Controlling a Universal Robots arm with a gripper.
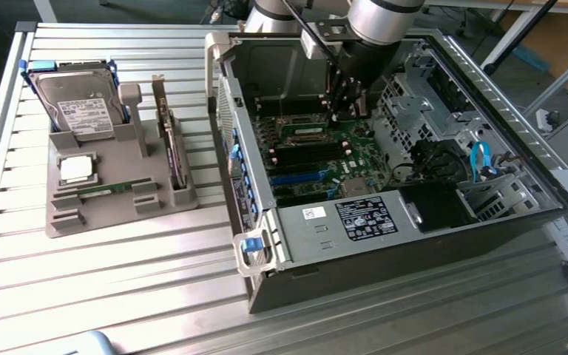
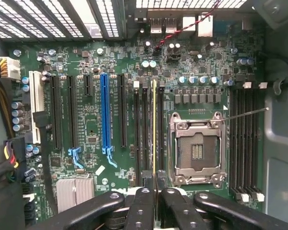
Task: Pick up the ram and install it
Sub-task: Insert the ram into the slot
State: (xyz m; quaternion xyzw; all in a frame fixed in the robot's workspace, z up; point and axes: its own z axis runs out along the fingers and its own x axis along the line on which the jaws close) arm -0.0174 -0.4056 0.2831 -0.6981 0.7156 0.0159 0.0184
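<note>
The pincer [image 2: 154, 181] is narrowed to a slim gap and grips the ram [image 2: 154, 124]. The wrist view shows the ram edge-on as a thin yellowish line running out from between the fingertips. Directly beyond the pincer the ram sits in line with a bank of black memory slots [image 2: 145, 129]. Whether it touches a slot cannot be told. Just to one side of the pincer lies the open silver processor socket [image 2: 198, 148]. On the other side stand a blue slot [image 2: 104, 115] and further black ones. The white lettering beside the slots is too small to read.

In the exterior view the pincer [image 1: 348, 109] reaches down inside the open computer case [image 1: 363, 274], which lies on the slatted table [image 1: 116, 296]. Nearer the camera than the pincer, a black sticker [image 1: 363, 218] with white print and a small white label [image 1: 313, 213] sit in the case, both unreadable. Well off to the exterior view's left of the pincer, a grey holder [image 1: 166, 200] carries a hard drive [image 1: 82, 103] with an unreadable white label, a processor chip [image 1: 77, 168], a second ram stick [image 1: 106, 190] and an upright expansion card [image 1: 171, 148].
</note>
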